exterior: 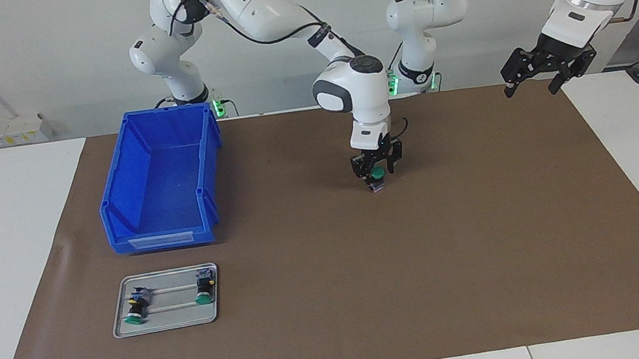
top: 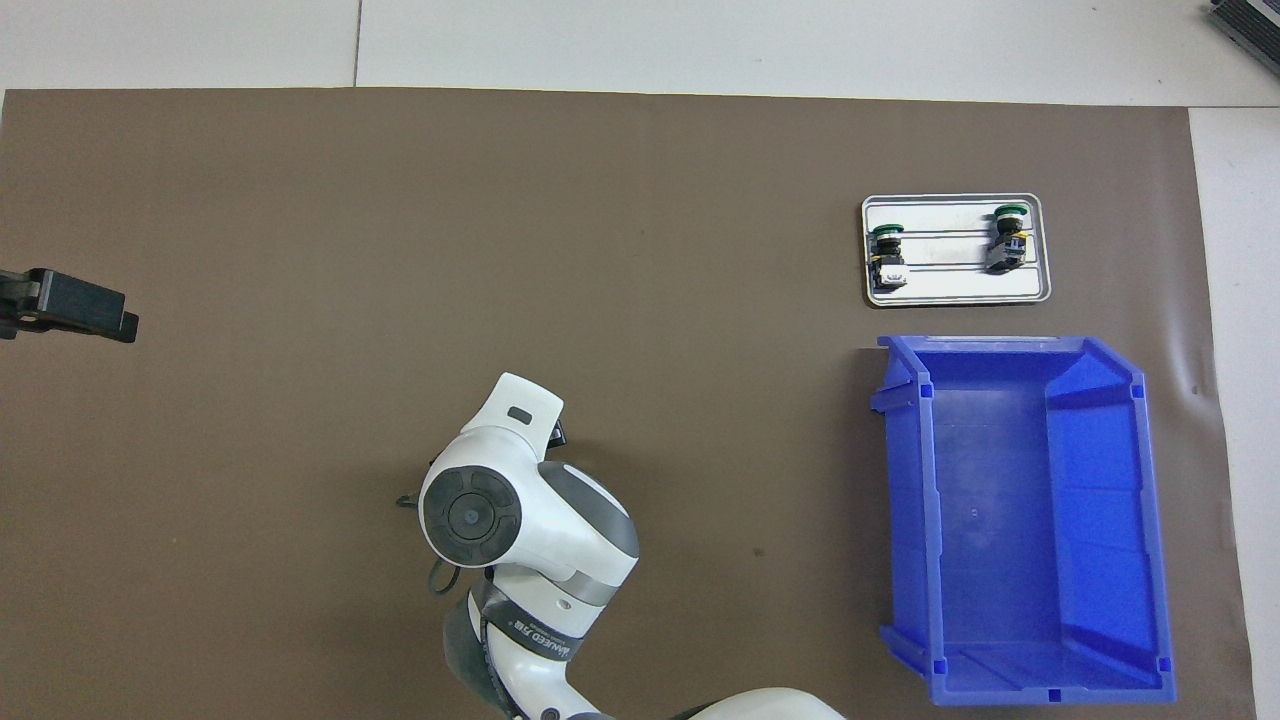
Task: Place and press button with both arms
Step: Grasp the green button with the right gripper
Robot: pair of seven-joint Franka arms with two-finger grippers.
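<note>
A plain white wall (exterior: 35, 49) rises past the white table (exterior: 4, 242), which carries a wide brown mat (exterior: 427, 264) (a seam splits the tabletop near its edge). 1 white socket box (exterior: 17, 128) sits low on the wall. Light is even.

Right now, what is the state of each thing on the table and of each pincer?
Green-capped push button: upright on the brown mat, between the right pincer's fingers.
Right pincer: low over the mat, around that button.
Left pincer: open, waiting in the air.
Blue plastic bin: empty.
Grey metal tray: holds two green-capped buttons lying down.
</note>
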